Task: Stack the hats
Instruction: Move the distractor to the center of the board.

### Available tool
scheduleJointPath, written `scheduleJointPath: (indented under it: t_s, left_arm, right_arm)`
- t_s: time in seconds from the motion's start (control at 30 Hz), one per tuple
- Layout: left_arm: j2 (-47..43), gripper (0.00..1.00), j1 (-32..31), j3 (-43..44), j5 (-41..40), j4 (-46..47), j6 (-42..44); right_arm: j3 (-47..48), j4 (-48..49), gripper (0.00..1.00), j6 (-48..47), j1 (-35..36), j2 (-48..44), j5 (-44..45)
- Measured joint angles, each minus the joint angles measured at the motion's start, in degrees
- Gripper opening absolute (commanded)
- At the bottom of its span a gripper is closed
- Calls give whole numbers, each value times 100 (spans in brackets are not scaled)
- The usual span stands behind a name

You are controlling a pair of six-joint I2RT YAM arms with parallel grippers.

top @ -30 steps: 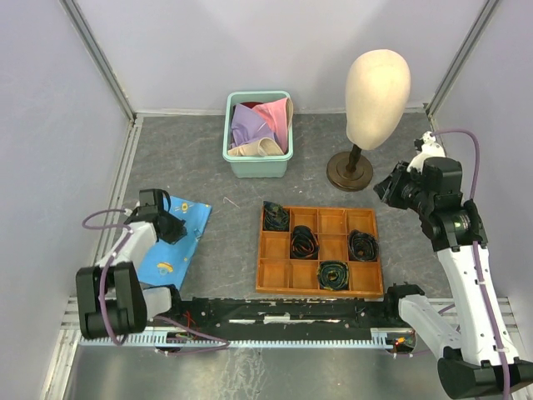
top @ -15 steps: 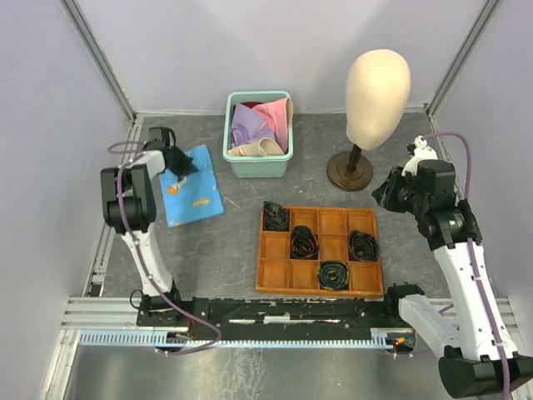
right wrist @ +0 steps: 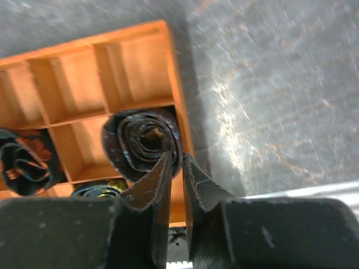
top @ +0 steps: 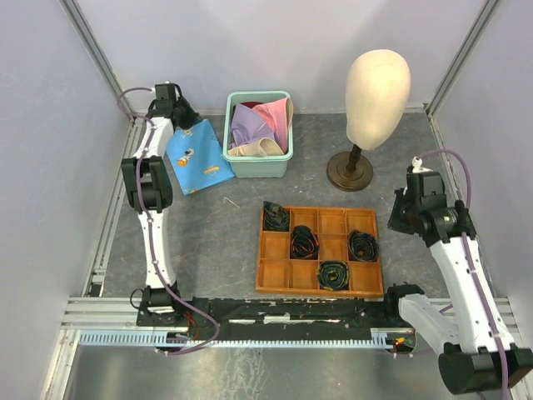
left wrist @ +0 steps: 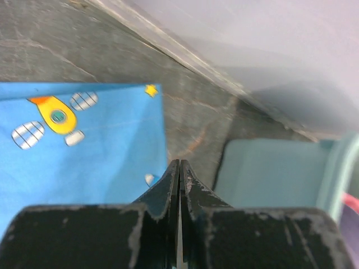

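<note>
Preparatory step, judged: the left end effector [left wrist: 178, 163] pinches the blue patterned cloth [top: 198, 156] beside the teal bin [top: 258, 171]; the hats [top: 258, 129] lie bunched inside. The right end effector [right wrist: 176, 154], slightly spread, holds nothing. Next: release cloth, grasp one hat.

The hats [top: 254, 125] are soft, matt cloth, crumpled in a smooth, slightly glossy plastic basket [top: 256, 169]. Left of it, the blue cloth [top: 196, 158] is thin printed fabric, flat and matt. The table [top: 216, 250] looks like mottled grey stone, dull and slightly rough. The tray [top: 275, 271] is orange-stained wood with a satin finish; its dark coils [top: 304, 243] have a faint leathery sheen. The mannequin head [top: 378, 87] is smooth and matt, and its stand [top: 350, 173] is dark and polished. The left gripper [left wrist: 179, 165] and right gripper [right wrist: 176, 157] are matt black, scuffed grey along the edges.
</note>
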Motion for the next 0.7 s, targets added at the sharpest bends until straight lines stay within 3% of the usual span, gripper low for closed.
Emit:
scheduleJointPath:
  t_s: [0.17,0.27,0.53,0.7]
  left_arm:
    - [-1196,11,-225,-927,-22,-39,122]
    - [-2299,11,-483,-1790,-15,11,170]
    - [-5414,3,-1145,-4113,-17,262,157]
    - [-6767,3,-1377,-5200,-42,92,153]
  right_arm:
    - [42,-549,16,483,0,1130,295]
    - [-7,-577,2,879,2,1797,264]
    - [-509,-87,0,1969,13,1729,474]
    - [-728,295,0,2498,-2,1840,745]
